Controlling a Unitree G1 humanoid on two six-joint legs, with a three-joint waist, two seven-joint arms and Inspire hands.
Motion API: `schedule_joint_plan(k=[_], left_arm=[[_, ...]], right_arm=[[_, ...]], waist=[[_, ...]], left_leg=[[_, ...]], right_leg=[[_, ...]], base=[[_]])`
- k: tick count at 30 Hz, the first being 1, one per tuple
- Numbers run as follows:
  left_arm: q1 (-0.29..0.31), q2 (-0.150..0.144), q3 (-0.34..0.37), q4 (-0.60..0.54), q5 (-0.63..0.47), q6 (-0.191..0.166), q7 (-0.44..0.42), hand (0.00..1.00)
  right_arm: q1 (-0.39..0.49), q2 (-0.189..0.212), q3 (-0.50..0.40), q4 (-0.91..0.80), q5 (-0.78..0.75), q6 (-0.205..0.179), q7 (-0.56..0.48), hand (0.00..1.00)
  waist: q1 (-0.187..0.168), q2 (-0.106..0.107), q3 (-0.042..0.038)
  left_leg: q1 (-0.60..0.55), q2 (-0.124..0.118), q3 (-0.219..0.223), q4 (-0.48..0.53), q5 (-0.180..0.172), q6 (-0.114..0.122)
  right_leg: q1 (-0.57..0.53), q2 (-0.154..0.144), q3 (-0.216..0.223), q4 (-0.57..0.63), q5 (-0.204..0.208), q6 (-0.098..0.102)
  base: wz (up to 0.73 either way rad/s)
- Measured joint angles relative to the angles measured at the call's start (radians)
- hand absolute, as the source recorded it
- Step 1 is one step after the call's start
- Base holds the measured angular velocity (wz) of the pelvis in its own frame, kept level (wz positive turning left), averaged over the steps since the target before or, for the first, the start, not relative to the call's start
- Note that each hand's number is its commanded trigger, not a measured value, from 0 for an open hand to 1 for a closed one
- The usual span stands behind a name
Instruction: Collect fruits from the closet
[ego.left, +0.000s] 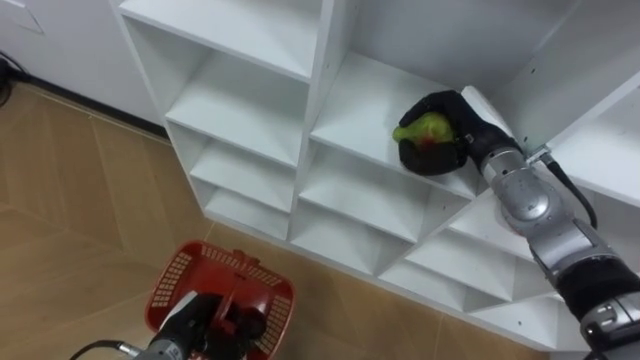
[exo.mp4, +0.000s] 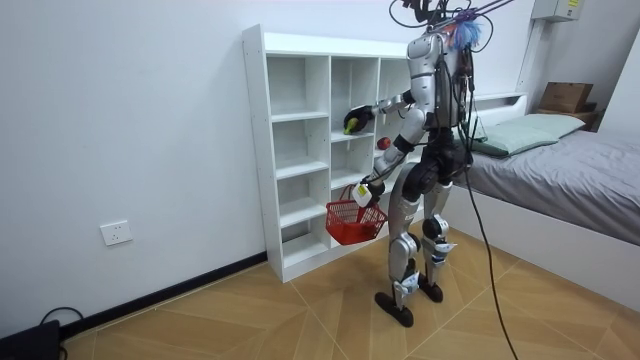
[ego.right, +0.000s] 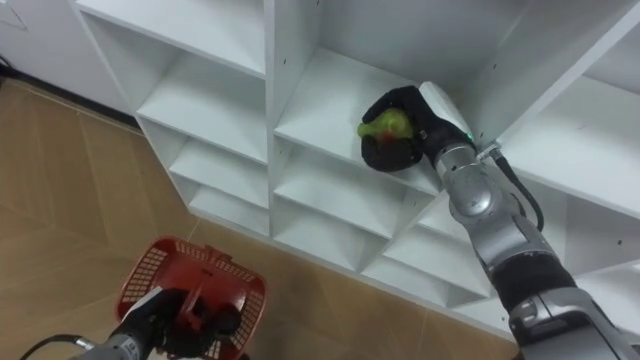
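- The right hand (ego.left: 452, 112) is curled around a green fruit (ego.left: 424, 128), holding it at the front edge of a shelf in the closet (ego.left: 322, 80).
- The left hand (ego.left: 222, 322) is clasped on the handle of a red basket (ego.left: 172, 282), low in front of the closet.
- The robot stands upright, facing the closet.

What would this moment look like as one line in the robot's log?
Stance: at shelf | right hand: shut on fruit on shelf | left hand: shut on basket handle | fruit: not yet in basket
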Motion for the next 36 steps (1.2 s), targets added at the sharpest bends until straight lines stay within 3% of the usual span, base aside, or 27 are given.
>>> schedule_joint_plan(k=[13,20,34,36], left_arm=[[-0.008,-0.016,-0.001,0.001,0.0,0.0,0.032,1.0],[-0.008,-0.021,-0.002,0.003,0.03,-0.007,0.039,1.0],[-0.016,-0.025,-0.016,0.009,0.023,-0.016,0.034,1.0],[-0.017,-0.027,-0.019,0.008,0.023,-0.016,0.036,1.0]], right_arm=[[0.0,0.001,-0.001,-0.02,-0.033,0.002,0.01,1.0],[0.004,-0.001,-0.003,-0.068,-0.086,-0.001,0.011,1.0],[0.132,-0.008,-0.002,-0.413,-0.123,0.008,0.053,1.0],[0.181,-0.006,-0.002,-0.472,-0.126,0.012,0.067,1.0]], waist=[[-0.003,0.012,-0.0012],[-0.008,0.033,0.0076],[-0.034,0.04,0.0027],[-0.044,0.046,-0.0044]], left_leg=[[0.002,0.001,0.004,-0.001,0.0,0.0],[0.008,0.002,0.009,-0.004,0.0,0.0],[0.034,0.018,0.074,-0.018,-0.004,0.0],[0.037,0.021,0.082,-0.017,-0.007,0.0]], right_leg=[[-0.001,0.001,0.004,0.002,0.0,0.0],[0.0,0.002,0.01,0.002,0.001,-0.001],[-0.009,0.008,0.058,0.012,0.002,-0.002],[-0.006,0.01,0.059,0.011,0.003,-0.005]], base=[[0.0],[-0.01],[-0.11],[-0.07]])
